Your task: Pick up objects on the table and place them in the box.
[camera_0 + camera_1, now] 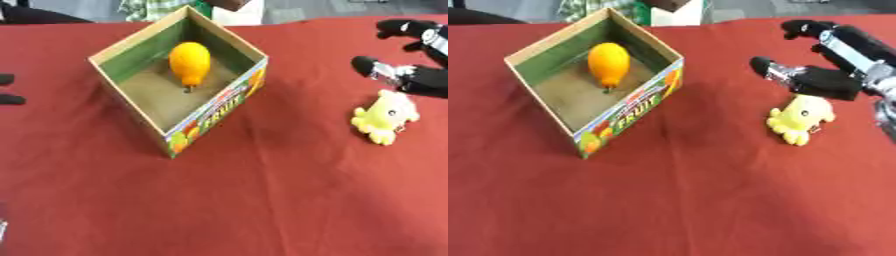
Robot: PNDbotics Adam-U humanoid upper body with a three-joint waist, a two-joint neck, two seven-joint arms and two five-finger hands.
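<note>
An open cardboard box (213, 116) with fruit pictures on its side stands on the red table. An orange fruit (189, 62) lies inside it, toward the back. A small yellow plush toy (800, 118) lies on the cloth to the right of the box. My right hand (826, 80) hovers well above the toy, fingers spread and thumb (767, 67) out, holding nothing. Two dark fingertips (7, 89) of my left hand show at the left edge, level with the box.
The red cloth (262, 200) covers the whole table, wide and flat in front of the box. At the far edge, behind the box, a white object (677, 14) and a person's patterned sleeve show.
</note>
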